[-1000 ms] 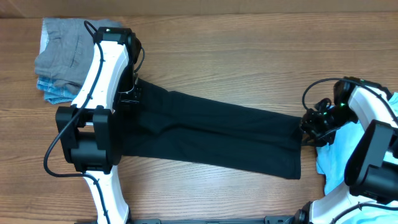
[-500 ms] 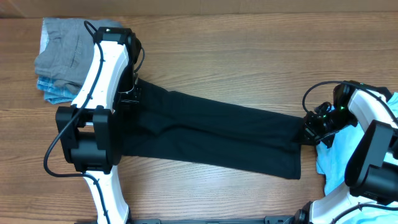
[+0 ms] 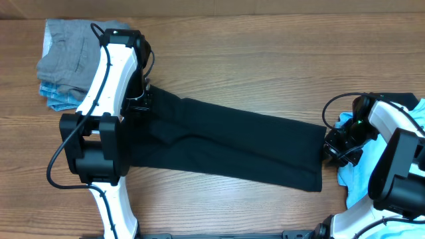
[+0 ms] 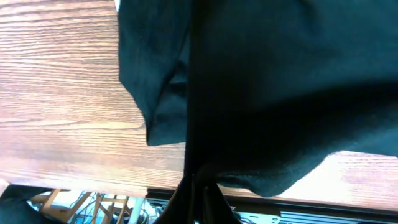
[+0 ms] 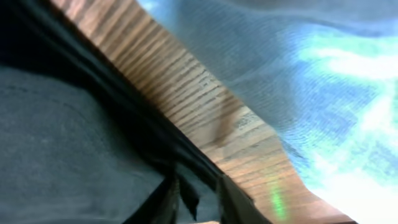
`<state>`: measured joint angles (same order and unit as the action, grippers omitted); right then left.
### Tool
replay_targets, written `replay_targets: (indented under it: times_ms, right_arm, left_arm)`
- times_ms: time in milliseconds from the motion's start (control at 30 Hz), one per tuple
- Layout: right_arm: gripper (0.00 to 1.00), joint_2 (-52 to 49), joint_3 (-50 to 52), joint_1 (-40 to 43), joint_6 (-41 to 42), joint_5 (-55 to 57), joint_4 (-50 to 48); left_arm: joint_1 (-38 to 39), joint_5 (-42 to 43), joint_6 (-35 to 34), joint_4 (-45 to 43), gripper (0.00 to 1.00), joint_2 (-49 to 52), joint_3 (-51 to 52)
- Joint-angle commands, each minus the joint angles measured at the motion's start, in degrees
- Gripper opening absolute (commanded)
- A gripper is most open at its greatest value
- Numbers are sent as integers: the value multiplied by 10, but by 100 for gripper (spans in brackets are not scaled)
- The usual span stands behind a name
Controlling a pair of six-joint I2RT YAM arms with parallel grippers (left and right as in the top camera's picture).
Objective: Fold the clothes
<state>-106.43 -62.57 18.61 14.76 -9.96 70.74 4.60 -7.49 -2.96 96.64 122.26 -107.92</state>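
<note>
Overhead: surface is carrying shirt, black, lying stretched in a long band, likely for folding. Folded pile is sitting far left and tee is waiting at right. Left pincer, arm reaching forward, is clamping shirt's left end. Right pincer, arm bending inward, is resting at shirt's right hem; grip cannot be told.

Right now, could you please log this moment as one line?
black shirt: long strip across table | left gripper: shut on its left end | right gripper: jaws apart at its right edge | light blue tee: beside it
</note>
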Motion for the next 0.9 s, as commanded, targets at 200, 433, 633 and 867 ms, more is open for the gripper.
replay_targets:
  times_ms: [200, 433, 633, 867]
  right_arm:
    - [29, 16, -52, -2, -30, -52, 20]
    - [30, 16, -53, -2, -47, -63, 16]
    - [32, 16, -53, -2, -47, -78, 1]
    - [36, 16, -53, -2, -47, -83, 0]
  left_arm:
    - [-5, 57, 17, 2, 35, -24, 14]
    - [-1, 122, 13, 2, 47, -28, 14]
    - [94, 72, 1, -32, 52, -35, 21]
    - [218, -26, -20, -147, 32, -34, 161]
